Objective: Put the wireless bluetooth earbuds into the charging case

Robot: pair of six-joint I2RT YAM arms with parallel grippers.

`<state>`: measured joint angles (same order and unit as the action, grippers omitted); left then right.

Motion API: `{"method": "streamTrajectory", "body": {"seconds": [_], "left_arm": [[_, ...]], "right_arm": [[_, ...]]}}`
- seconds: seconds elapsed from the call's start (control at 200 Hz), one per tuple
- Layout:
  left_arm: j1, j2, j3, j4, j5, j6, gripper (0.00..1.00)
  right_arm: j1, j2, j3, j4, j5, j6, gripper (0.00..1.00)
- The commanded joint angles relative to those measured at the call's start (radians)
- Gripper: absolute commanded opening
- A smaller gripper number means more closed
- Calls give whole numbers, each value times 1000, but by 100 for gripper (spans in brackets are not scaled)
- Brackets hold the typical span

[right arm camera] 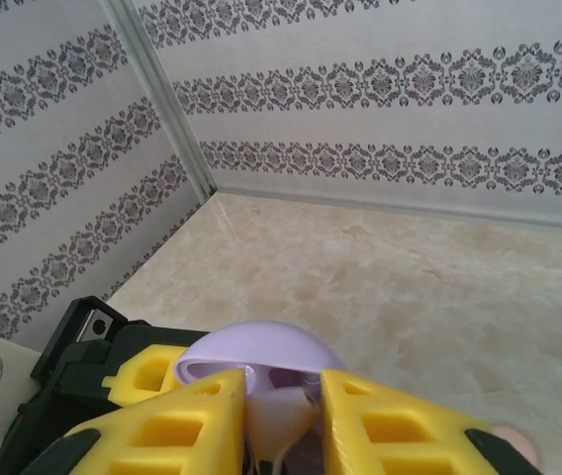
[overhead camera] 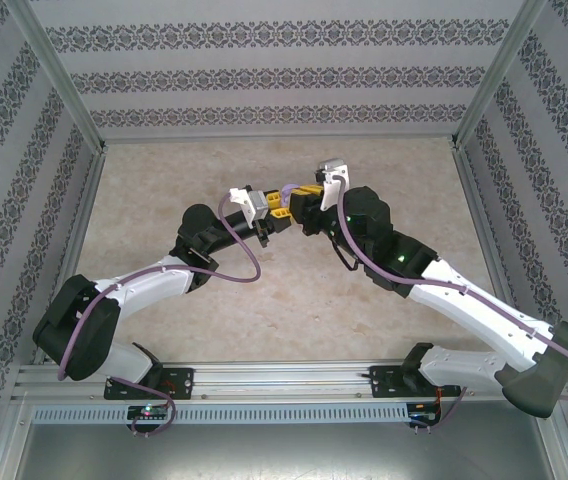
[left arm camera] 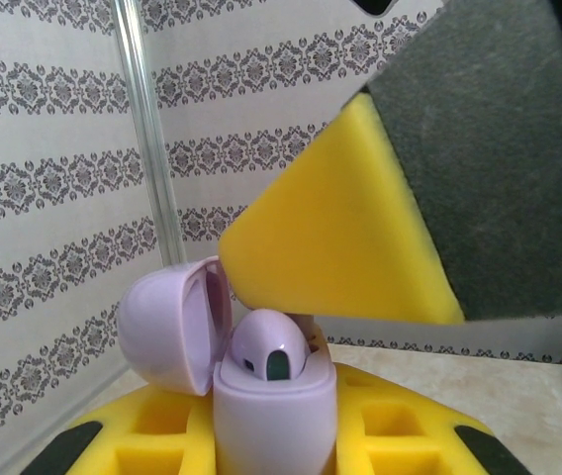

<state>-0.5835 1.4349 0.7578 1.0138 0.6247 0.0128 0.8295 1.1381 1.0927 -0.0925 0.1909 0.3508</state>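
Left arm [overhead camera: 154, 275]: was bent at elbow, reaching far toward centre; left end effector [left arm camera: 276, 450] was clamped on purple charging case [left arm camera: 273, 401]. Right arm [overhead camera: 464, 300]: was bent likewise, reaching leftward; right end effector [right arm camera: 283, 416] jaws stood narrowly apart, tip-to-tip with the left.

The left arm [overhead camera: 149, 283] and right arm [overhead camera: 469, 300] wear white shells with black joints, a purple cable [overhead camera: 247, 272] looping along each; the fingers [right arm camera: 177, 430] are yellow with square pockets.
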Motion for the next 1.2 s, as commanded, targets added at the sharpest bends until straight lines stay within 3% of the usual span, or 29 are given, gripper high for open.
{"method": "streamTrajectory", "body": {"seconds": [0.0,0.145,0.32,0.724,0.929,1.194], "left_arm": [[-18,-34,31,55,6,14,0],[-19,-35,29,47,6,13,0],[-18,-34,20,54,6,11,0],[-18,-51,9,41,7,22,0],[-18,-55,-3,23,15,27,0],[-18,-52,-20,-27,43,30,0]], "right_arm": [[16,10,3,-37,21,3,34],[5,-28,17,-35,51,32,55],[-24,-119,4,-20,40,78,69],[-133,-203,27,-100,-53,154,73],[-185,-130,101,-219,-114,168,73],[-259,69,349,-478,-267,170,72]]}}
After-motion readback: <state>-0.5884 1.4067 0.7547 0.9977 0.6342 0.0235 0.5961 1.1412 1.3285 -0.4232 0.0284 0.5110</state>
